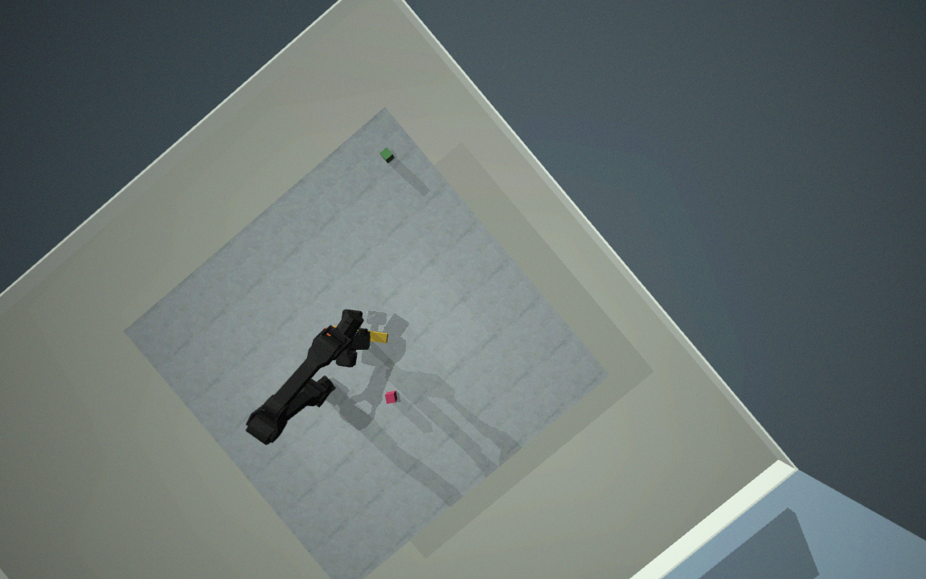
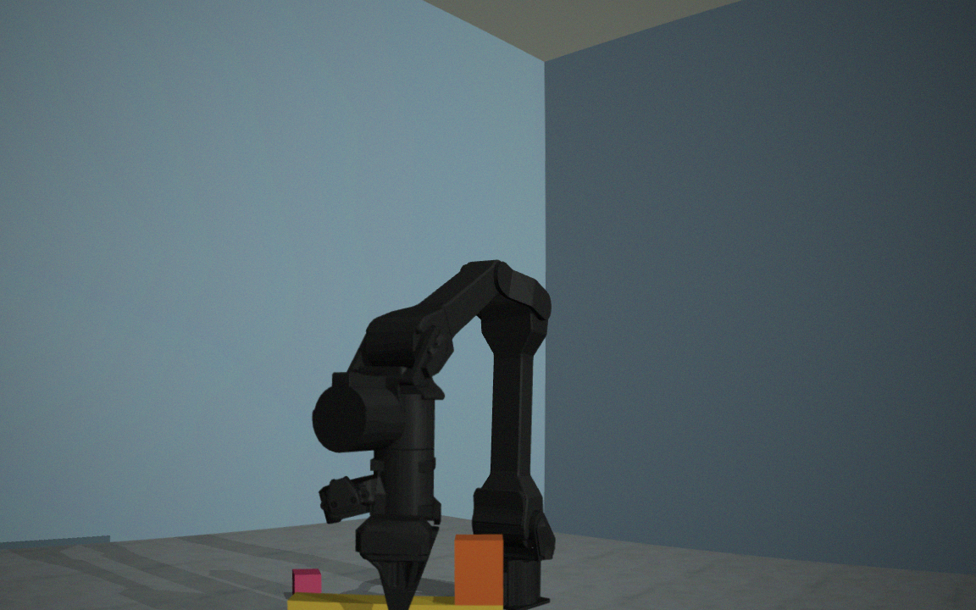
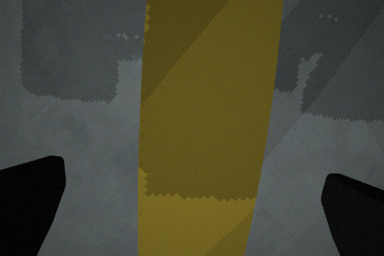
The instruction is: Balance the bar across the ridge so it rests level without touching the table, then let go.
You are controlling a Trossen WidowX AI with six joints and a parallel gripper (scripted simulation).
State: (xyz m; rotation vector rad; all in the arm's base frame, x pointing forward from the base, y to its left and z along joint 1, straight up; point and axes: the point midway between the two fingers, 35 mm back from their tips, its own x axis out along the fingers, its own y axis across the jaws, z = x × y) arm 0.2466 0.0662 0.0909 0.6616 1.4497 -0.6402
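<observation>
The yellow bar lies under my gripper and looks close to level, though the lower frame edge cuts it off in the exterior view. An orange block stands at the bar's right part in that view. My gripper is open, pointing down with a finger on each side of the bar. In the wrist view a wide gap shows between each finger and the bar. The ridge is not visible, so I cannot tell how the bar is supported or whether it touches the table.
A pink cube stands on the table a short way from the bar. A green block is near the table's far corner in the top view. My arm covers part of the bar there.
</observation>
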